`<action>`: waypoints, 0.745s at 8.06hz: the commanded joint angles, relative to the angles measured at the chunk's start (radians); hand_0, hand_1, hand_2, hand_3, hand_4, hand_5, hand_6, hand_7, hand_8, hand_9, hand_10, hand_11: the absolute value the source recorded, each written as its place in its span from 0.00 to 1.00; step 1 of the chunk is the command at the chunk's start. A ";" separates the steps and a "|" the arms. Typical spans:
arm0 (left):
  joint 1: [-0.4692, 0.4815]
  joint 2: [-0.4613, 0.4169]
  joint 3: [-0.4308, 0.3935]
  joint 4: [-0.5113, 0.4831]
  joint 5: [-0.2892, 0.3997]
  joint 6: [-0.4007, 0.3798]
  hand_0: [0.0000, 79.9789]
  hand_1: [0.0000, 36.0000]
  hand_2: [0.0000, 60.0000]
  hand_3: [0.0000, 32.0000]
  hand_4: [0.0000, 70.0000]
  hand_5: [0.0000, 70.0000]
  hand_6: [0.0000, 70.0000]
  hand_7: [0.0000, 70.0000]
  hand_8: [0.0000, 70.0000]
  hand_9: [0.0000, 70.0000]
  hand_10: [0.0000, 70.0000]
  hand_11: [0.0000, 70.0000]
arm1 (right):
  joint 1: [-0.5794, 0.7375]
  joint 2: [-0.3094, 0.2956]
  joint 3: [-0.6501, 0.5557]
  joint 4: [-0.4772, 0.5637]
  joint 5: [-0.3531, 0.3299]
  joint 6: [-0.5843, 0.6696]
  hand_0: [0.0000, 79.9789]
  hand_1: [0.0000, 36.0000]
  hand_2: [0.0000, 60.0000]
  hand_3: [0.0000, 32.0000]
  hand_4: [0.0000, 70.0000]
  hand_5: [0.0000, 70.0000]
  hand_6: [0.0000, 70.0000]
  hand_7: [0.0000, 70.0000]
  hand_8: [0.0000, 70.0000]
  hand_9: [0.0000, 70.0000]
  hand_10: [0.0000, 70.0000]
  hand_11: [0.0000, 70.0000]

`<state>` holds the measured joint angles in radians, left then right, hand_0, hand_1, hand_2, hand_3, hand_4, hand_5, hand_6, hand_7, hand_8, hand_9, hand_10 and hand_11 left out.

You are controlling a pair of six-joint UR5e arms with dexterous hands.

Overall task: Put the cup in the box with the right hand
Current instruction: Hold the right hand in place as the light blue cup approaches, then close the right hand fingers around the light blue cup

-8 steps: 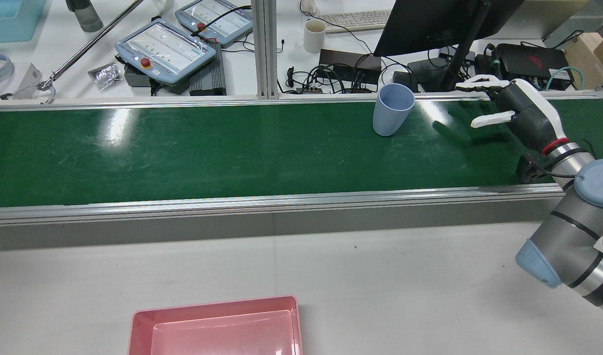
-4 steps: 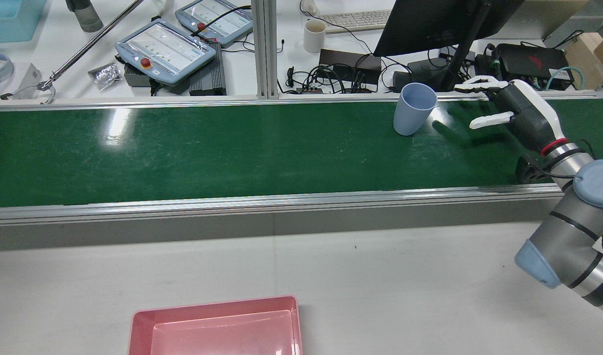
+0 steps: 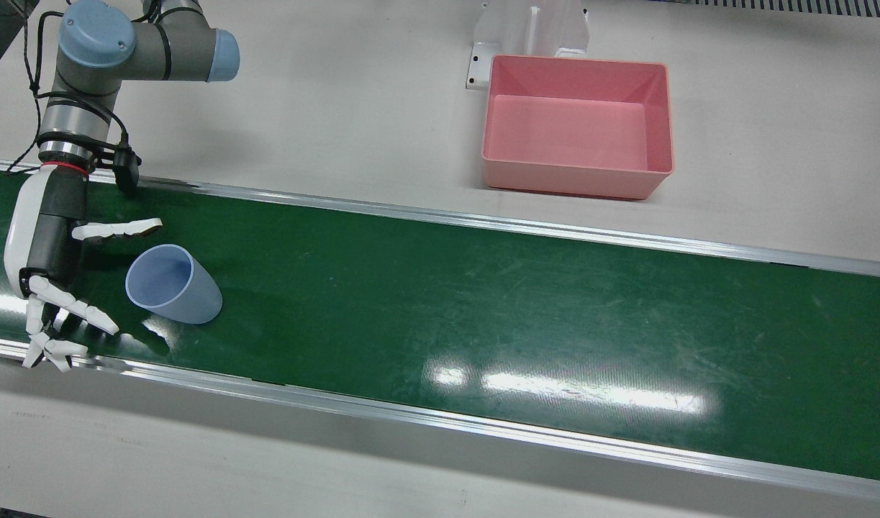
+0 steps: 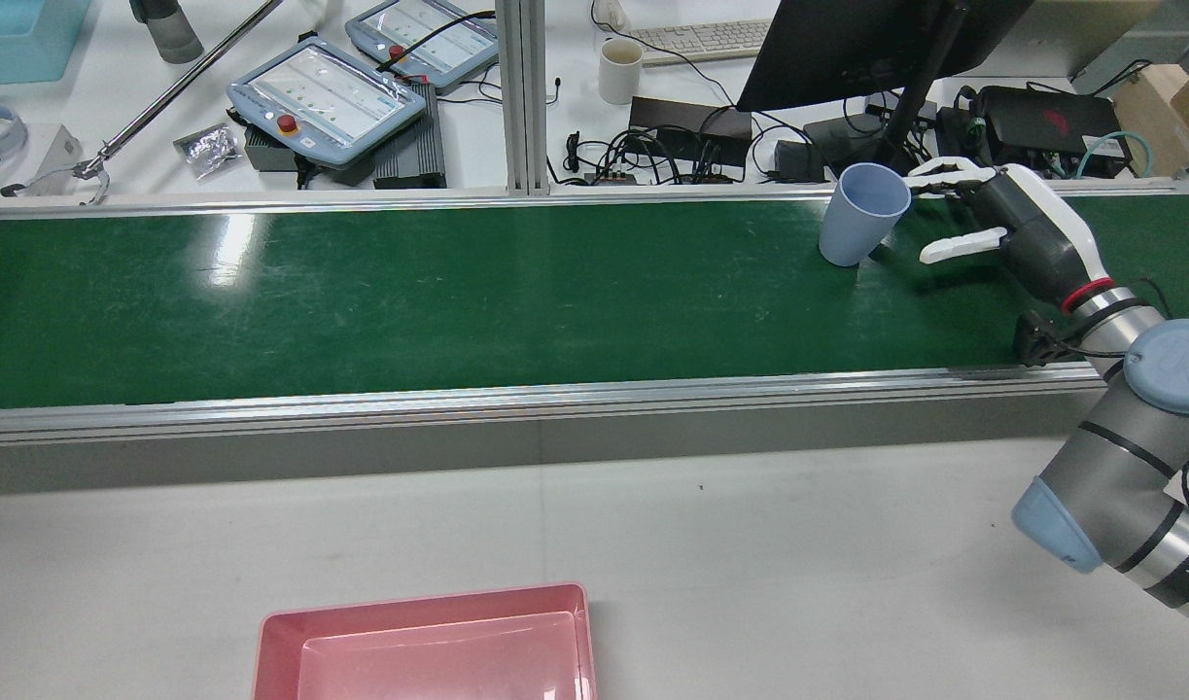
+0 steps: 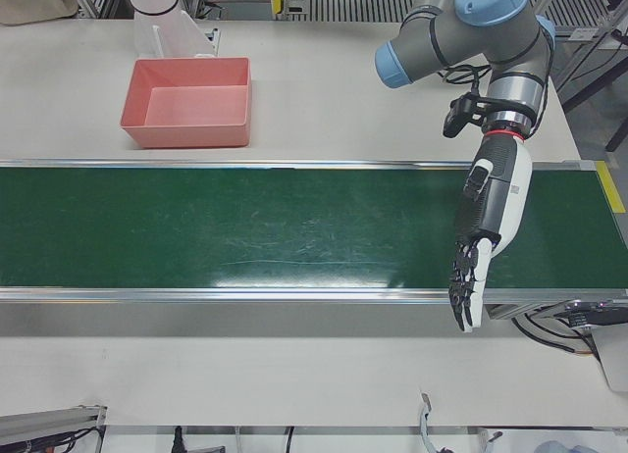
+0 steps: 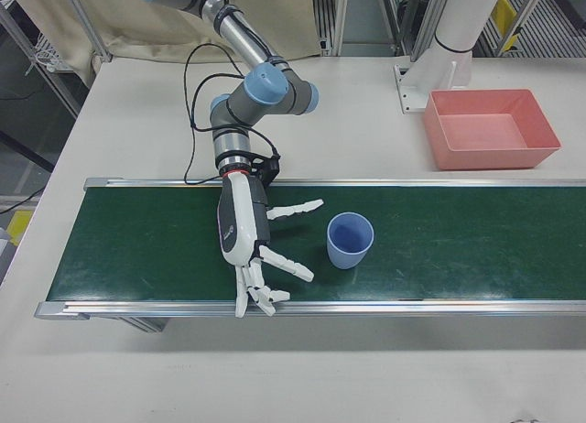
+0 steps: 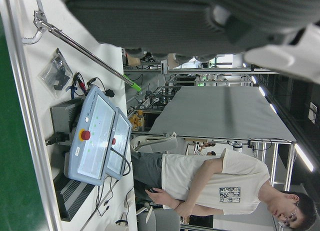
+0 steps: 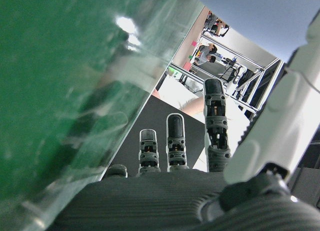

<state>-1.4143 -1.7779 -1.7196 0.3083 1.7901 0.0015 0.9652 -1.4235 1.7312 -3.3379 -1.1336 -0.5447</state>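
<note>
A light blue cup [image 4: 858, 228] [image 3: 173, 285] [image 6: 350, 241] stands upright on the green belt [image 3: 483, 309], near its far edge in the rear view. My right hand [image 4: 1017, 228] [image 3: 51, 266] [image 6: 245, 235] is open just beside it, low over the belt. The cup sits at the mouth between the thumb and the spread fingers [image 3: 76, 309], ungripped. The pink box [image 3: 576, 180] [image 4: 424, 608] [image 5: 182, 134] [image 6: 494, 153] rests empty on the white table beside the belt. My left hand [image 5: 489, 223] hangs open and flat over the belt's other end, holding nothing.
Aluminium rails [image 4: 555, 397] edge the belt on both sides. Beyond the far rail is a desk with teach pendants [image 4: 327, 97], a monitor [image 4: 847, 49], a white mug [image 4: 620, 70] and cables. A person [image 7: 210, 186] stands there in the left hand view.
The cup has travelled along the belt toward my right hand and now sits just short of its thumb and fingers. The hand itself has barely shifted.
</note>
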 commanded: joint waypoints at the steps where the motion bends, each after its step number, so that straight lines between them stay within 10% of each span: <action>1: 0.000 0.000 0.000 0.000 0.000 0.000 0.00 0.00 0.00 0.00 0.00 0.00 0.00 0.00 0.00 0.00 0.00 0.00 | -0.005 -0.002 -0.002 0.000 0.000 -0.009 0.58 0.11 0.02 0.17 0.51 0.04 0.11 0.63 0.13 0.28 0.01 0.02; 6: 0.001 0.000 0.000 -0.002 0.000 0.000 0.00 0.00 0.00 0.00 0.00 0.00 0.00 0.00 0.00 0.00 0.00 0.00 | 0.052 -0.011 -0.001 -0.006 0.002 -0.012 0.58 0.11 0.01 0.21 0.48 0.04 0.11 0.62 0.13 0.28 0.00 0.01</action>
<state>-1.4133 -1.7779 -1.7196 0.3078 1.7902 0.0015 0.9867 -1.4289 1.7292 -3.3389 -1.1336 -0.5537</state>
